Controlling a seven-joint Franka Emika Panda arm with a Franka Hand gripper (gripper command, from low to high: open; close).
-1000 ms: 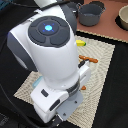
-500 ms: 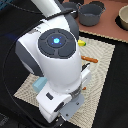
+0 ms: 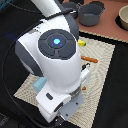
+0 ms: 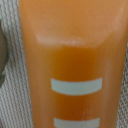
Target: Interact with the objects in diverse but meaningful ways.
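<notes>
In the wrist view a yellow-orange slab (image 4: 72,55) with two white stripes fills nearly the whole picture, lying on the woven mat (image 4: 12,100) very close under the camera. No fingers show there. In the exterior view the white arm body (image 3: 57,60) covers the middle of the mat, and the gripper hand (image 3: 59,107) hangs low over the mat's near edge with its fingertips hidden. The pale blue carton (image 3: 39,86) peeks out beside the arm. A bit of the yellow banana (image 3: 81,43) shows behind it. The tube and saucepan are hidden.
A beige woven mat (image 3: 102,57) lies on a dark table. An orange utensil handle (image 3: 90,59) lies on the mat. A large grey pot (image 3: 91,14) and a pale bowl (image 3: 123,19) stand at the back on a brown surface. A black cable (image 3: 15,95) loops at the exterior view's left.
The arm has come down since a second ago. In the last half second it has hardly moved.
</notes>
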